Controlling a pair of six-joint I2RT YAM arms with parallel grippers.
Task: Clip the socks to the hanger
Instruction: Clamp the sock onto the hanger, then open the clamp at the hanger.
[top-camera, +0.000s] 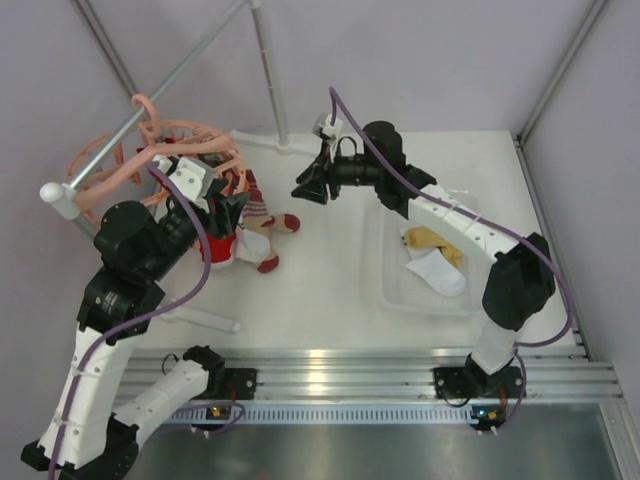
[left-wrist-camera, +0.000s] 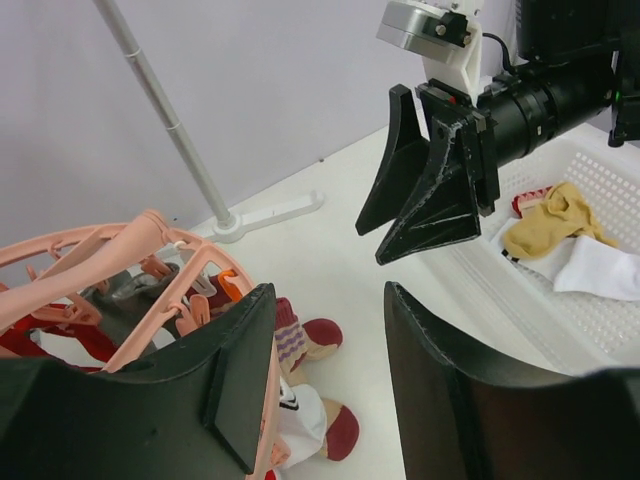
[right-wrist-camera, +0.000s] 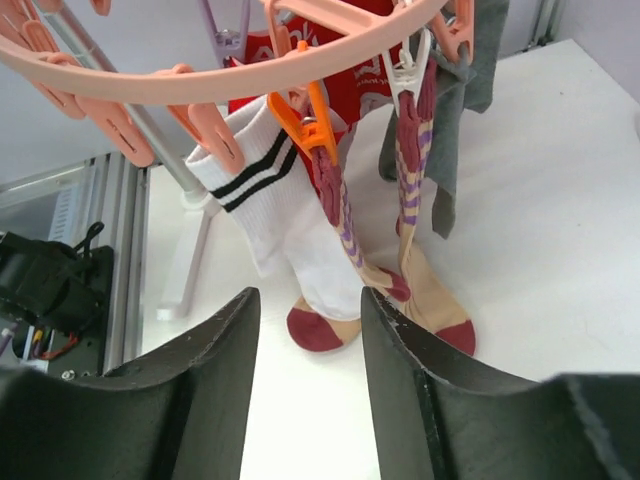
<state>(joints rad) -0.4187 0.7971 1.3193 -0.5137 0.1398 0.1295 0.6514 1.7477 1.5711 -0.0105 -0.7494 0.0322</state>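
The peach-pink hanger (top-camera: 120, 165) hangs from the rail at the far left. It holds clipped socks: a white one with black stripes (right-wrist-camera: 268, 215), red-and-beige patterned ones (right-wrist-camera: 412, 190), a red one (right-wrist-camera: 352, 85) and a grey one (right-wrist-camera: 462, 110). My left gripper (top-camera: 228, 203) is open and empty; the hanger's rim (left-wrist-camera: 130, 270) lies against its left finger (left-wrist-camera: 235, 375). My right gripper (top-camera: 310, 185) is open and empty, pointing at the hanging socks from a short way to their right. A mustard yellow sock (top-camera: 432, 242) and a white sock (top-camera: 440, 272) lie in the tray.
The clear plastic tray (top-camera: 395, 298) sits at the right under my right arm. The grey metal rail (top-camera: 175, 75) runs diagonally at the back left, with an upright pole (top-camera: 270, 75) on a white foot. Another white foot (top-camera: 205, 318) lies near the front left.
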